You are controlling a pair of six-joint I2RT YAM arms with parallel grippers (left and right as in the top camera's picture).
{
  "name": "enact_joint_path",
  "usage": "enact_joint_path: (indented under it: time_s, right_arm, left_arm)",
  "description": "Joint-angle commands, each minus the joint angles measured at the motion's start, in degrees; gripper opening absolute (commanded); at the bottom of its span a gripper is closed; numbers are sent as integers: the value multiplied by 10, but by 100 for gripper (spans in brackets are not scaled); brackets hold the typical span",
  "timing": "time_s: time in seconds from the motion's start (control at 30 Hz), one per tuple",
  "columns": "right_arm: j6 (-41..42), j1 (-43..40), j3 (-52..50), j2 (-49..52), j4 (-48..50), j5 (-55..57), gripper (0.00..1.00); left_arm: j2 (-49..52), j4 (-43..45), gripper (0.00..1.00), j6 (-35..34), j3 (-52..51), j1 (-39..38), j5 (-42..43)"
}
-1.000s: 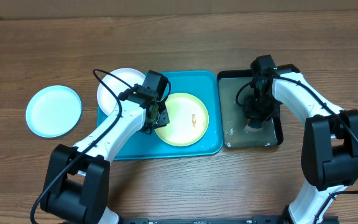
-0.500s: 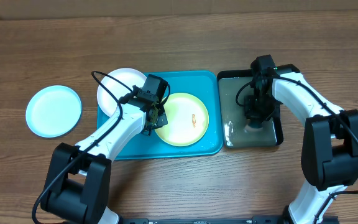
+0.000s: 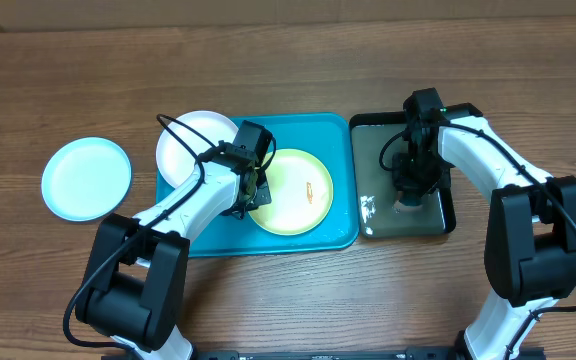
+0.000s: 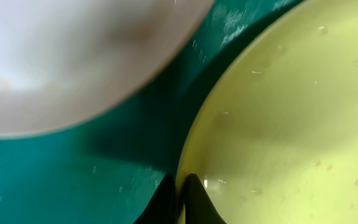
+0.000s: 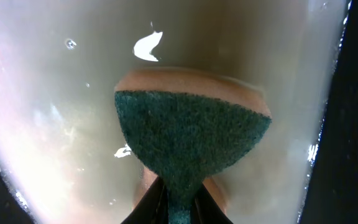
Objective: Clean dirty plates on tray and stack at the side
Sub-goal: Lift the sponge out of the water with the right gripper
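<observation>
A yellow-green plate (image 3: pixel 293 192) with a small orange smear lies on the teal tray (image 3: pixel 338 135). My left gripper (image 3: pixel 251 191) is shut on the plate's left rim; in the left wrist view the rim sits between the fingers (image 4: pixel 180 198) beside the yellow-green plate (image 4: pixel 291 112). A white plate (image 3: pixel 193 140) lies on the tray's left end and shows in the left wrist view (image 4: pixel 73 56). A pale cyan plate (image 3: pixel 86 177) lies on the table to the left. My right gripper (image 3: pixel 408 195) is shut on a green-and-tan sponge (image 5: pixel 191 140), held in the black tray (image 3: pixel 446 215).
The glossy black tray holds cloudy water (image 5: pixel 55 81) and stands right of the teal tray. Wooden table lies all round both trays.
My left gripper has moved down slightly and shut on the yellow-green plate's left edge. The right gripper has stayed over the black tray with the sponge.
</observation>
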Motion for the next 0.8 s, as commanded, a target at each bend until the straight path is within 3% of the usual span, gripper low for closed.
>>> enact_joint_path:
  time_s: [0.0, 0.17, 0.27, 0.3, 0.37, 0.4, 0.5, 0.53, 0.77]
  right_arm:
    - [0, 2, -3, -11, 4, 5, 11]
    - [-17, 2, -3, -11, 10, 5, 11]
    - [-18, 2, -3, -11, 17, 5, 8]
    - [-18, 2, -3, -11, 20, 5, 8]
    - [-18, 2, -3, -11, 25, 5, 7]
    - [-21, 2, -3, -11, 26, 5, 7]
    - [-31, 2, -3, -11, 27, 5, 7]
    - [-31, 2, -3, -11, 27, 5, 7]
    - [-30, 2, -3, -11, 23, 5, 5]
  left_arm:
    - [3, -38, 4, 14, 13, 0, 18]
    - [-22, -59, 6, -48, 15, 0, 50]
    - [-22, -47, 20, -62, 15, 0, 47]
    - [-22, -41, 29, -62, 15, 0, 42]
    - [-22, -30, 35, -61, 15, 0, 38]
    - [-22, -25, 33, -61, 15, 0, 39]
    - [-22, -22, 7, -62, 15, 0, 38]
    - [-22, -21, 5, -62, 15, 0, 38]
    - [-22, -28, 4, -98, 13, 1, 24]
